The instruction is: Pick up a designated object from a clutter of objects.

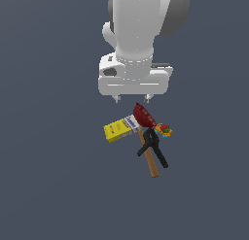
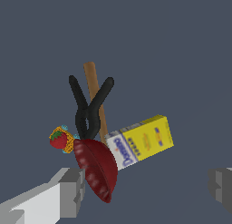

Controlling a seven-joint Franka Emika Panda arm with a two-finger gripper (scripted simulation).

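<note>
- Flat slate-grey ground [image 1: 48, 185] fills both views, bare of any pattern, with a small heap of objects near the middle of the exterior view.
- The white Panda arm [image 1: 136, 30] hangs above the heap, and its gripper [image 1: 132, 98] has two short fingertips spread wide apart, holding nothing.
- In the wrist view the two grey fingers [image 2: 68, 191] sit far from each other at the frame's edges, with open space between them.
- The strawberry [image 1: 164, 128] lies at the heap's edge toward the exterior view's right; it is bright red with a green cap.
- A small orange-yellow piece [image 2: 68, 143] touches the strawberry, between it and the bowl in the wrist view.
- The dark red bowl [image 1: 143, 115] is tipped on its side, just under the gripper and above the other objects.
- A yellow box [image 1: 116, 129] with a blue-and-white end lies beside the bowl, toward the exterior view's left.
- A black clamp [image 1: 153, 147] lies across a brown wooden stick [image 1: 151, 163], both reaching away from the bowl.
</note>
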